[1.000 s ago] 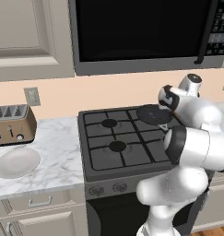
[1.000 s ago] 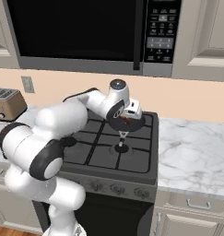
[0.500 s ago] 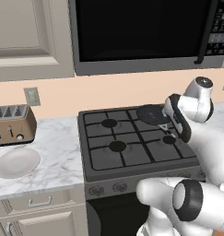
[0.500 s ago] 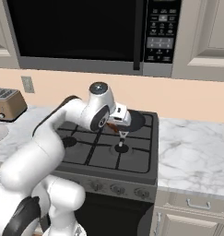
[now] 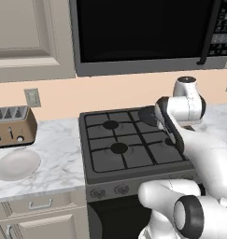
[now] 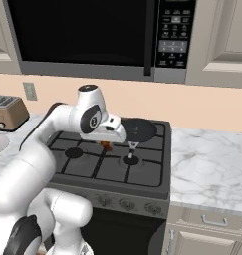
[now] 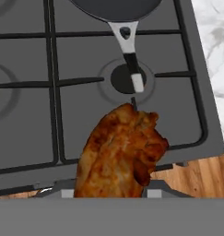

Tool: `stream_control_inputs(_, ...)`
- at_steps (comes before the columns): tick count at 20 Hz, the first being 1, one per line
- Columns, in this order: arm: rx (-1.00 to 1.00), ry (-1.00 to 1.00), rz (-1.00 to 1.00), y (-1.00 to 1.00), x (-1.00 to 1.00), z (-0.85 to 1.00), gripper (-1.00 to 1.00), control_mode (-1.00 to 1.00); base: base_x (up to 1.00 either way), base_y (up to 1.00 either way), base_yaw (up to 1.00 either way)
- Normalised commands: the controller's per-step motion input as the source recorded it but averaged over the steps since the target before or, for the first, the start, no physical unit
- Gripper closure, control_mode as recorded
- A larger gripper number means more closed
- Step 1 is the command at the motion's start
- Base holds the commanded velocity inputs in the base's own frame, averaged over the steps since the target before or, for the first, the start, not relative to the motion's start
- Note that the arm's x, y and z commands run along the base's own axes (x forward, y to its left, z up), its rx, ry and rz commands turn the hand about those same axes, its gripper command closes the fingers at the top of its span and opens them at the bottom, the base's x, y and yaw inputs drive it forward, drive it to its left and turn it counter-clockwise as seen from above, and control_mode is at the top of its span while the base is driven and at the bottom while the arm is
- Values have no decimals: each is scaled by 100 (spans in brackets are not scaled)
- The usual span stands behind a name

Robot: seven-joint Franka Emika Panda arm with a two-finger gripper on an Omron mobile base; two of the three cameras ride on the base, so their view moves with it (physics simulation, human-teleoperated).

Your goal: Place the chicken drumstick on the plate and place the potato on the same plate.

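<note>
Since half a second ago the arm has swung further toward the left side of the stove (image 5: 133,144): in the right base view the hand sat just beside the pan handle, and it now hangs over the middle grates, with the drumstick (image 6: 106,145) carried along under it. The pan (image 6: 137,130) and the plate (image 5: 17,164) lie where they did.

The gripper (image 6: 108,142) stands wide around the drumstick, which hangs in the air above the grates, touching nothing else. In the hand view the light grey fingertips show at either side of the meat (image 7: 120,154).

The drumstick is a glossy, mottled orange-brown lump with darker reddish patches; its bone end cannot be made out. Beyond it in the hand view lie the pan's handle (image 7: 129,57) over a burner and the stove's front edge.

The plate sits on the marble counter (image 5: 54,154) left of the stove, in front of the toaster (image 5: 12,126), well apart from the gripper.
</note>
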Motion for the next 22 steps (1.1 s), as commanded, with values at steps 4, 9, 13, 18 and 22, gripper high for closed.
stream_control_inputs(4, -1, 8, -4, 55, -46, -19, 100, -100, 0, 0, 0)
stream_control_inputs(9, 0, 0, 0, 53, -56, -27, 100, -100, 0, 0, 0)
stream_control_inputs(13, 0, 3, 1, 12, -12, -15, 100, -100, 0, 0, 0)
stream_control_inputs(18, 0, 2, 0, 0, 0, -1, 100, -100, 0, 0, 0)
stream_control_inputs(22, 0, 0, 0, 1, 0, 0, 100, -100, 0, 0, 0)
